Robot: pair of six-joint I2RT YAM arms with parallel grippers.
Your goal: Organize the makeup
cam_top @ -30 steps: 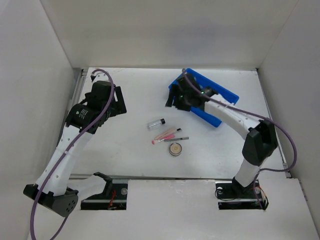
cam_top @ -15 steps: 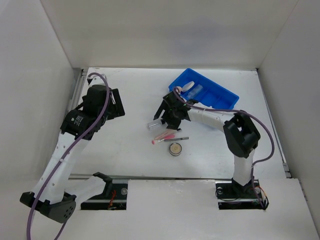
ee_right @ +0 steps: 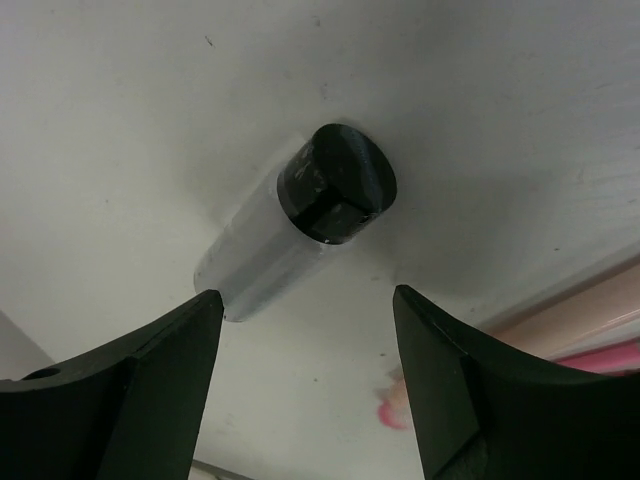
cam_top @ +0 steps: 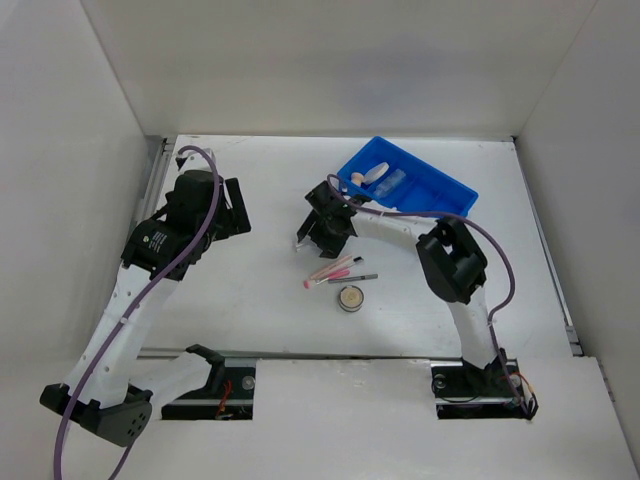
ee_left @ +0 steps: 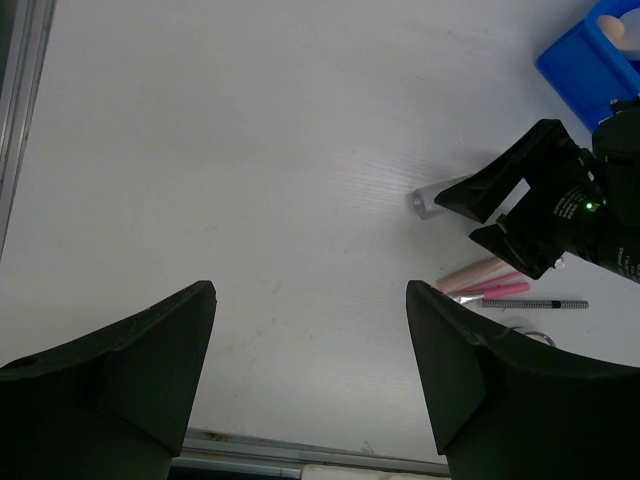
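Note:
My right gripper (cam_top: 310,235) is open and low over a clear vial with a black cap (ee_right: 300,225) lying on the table. The vial lies just ahead of the fingertips, untouched, and also shows in the left wrist view (ee_left: 438,198). A pink stick (cam_top: 331,270), a thin dark pencil (cam_top: 353,278) and a round compact (cam_top: 350,297) lie just below it. The blue bin (cam_top: 440,195) holds a pale puff (cam_top: 373,172) and a second clear vial (cam_top: 392,181). My left gripper (cam_top: 236,205) is open and empty, well left of the items.
White walls enclose the table on three sides. A metal rail (ee_left: 20,90) runs along the left edge. The right arm's purple cable (cam_top: 500,270) loops over the table's right half. The bin sits tilted at the back right.
My right gripper has left the blue bin and moved left and down over the vial on the table. My left arm has barely moved.

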